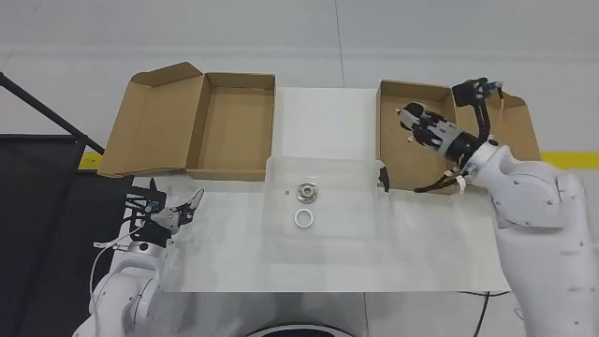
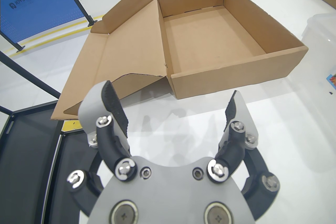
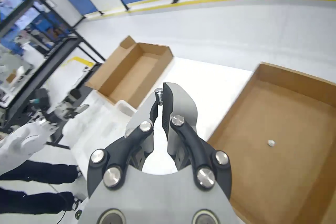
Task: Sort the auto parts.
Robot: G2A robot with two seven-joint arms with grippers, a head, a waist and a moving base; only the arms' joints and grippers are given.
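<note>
- Small silver bolt (image 3: 158,97), pinched between the closed fingertips of the right gripper (image 3: 160,93), held over the right cardboard box (image 3: 262,114).
- On that box's floor, well apart from the bolt: one small pale nut (image 3: 271,142).
- In the clear tray (image 1: 351,220), between the two boxes: a metal bearing (image 1: 307,190) and, just beside it, a white ring (image 1: 304,217).
- Left cardboard box (image 2: 210,33), lid flap folded outward, at the far left of the white table (image 1: 318,112).
- Left gripper (image 2: 172,93), fingers spread wide with nothing between them, over the table's near left corner, near the left cardboard box but apart from it.
</note>
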